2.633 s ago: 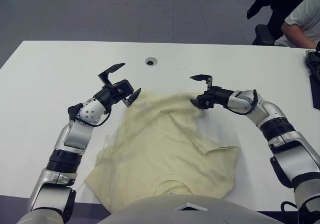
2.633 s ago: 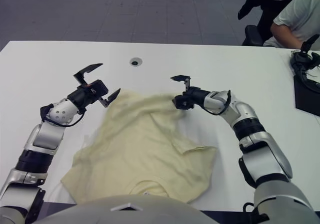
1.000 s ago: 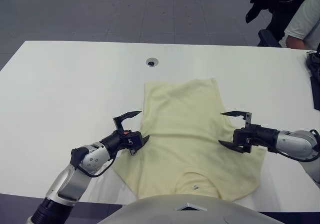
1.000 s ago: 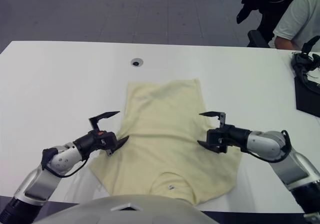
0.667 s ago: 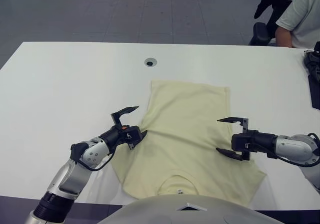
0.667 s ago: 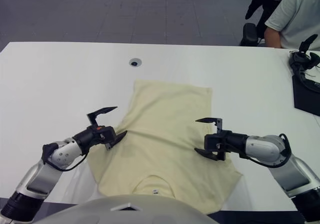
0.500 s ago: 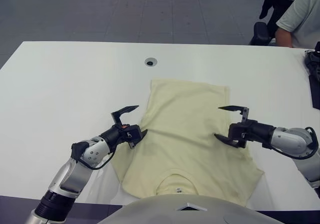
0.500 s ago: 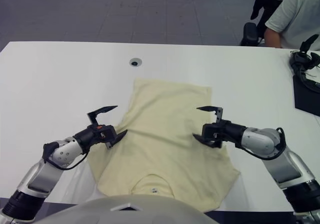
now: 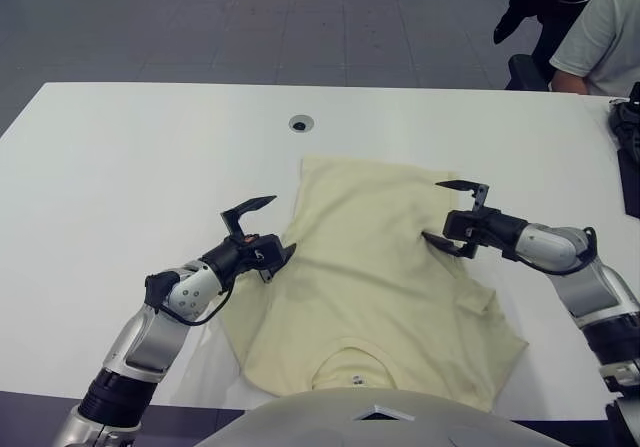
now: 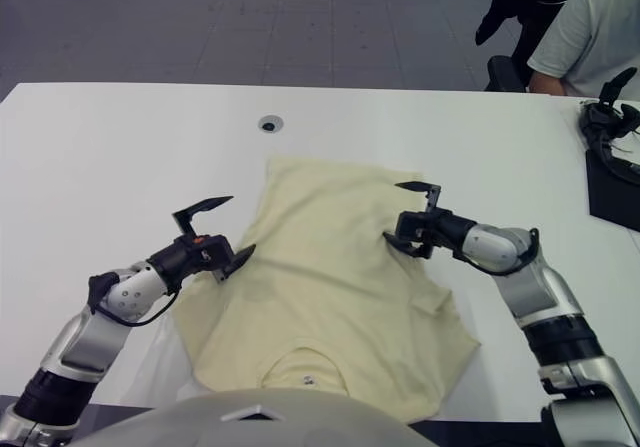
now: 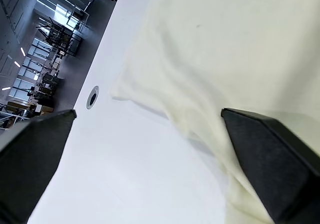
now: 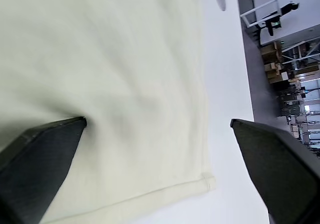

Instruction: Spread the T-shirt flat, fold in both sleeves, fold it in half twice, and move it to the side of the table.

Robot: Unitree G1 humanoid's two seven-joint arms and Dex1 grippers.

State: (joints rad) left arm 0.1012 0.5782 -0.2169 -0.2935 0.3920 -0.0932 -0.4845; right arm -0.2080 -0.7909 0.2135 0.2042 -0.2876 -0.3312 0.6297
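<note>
We are spreading the T-shirt (image 9: 375,267), lying just our side of the cable hole (image 9: 300,123), with the left gripper (image 9: 278,225) and right gripper (image 9: 435,210) gaping wide nearer us, left and right of that hole. We are judging low, even outward strokes best; how its sleeves are lying is proving hard to make out.

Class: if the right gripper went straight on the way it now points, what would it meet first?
Most likely the T-shirt: the open right gripper points low across its cloth. Whether the lower finger touches the fabric is unclear.
</note>
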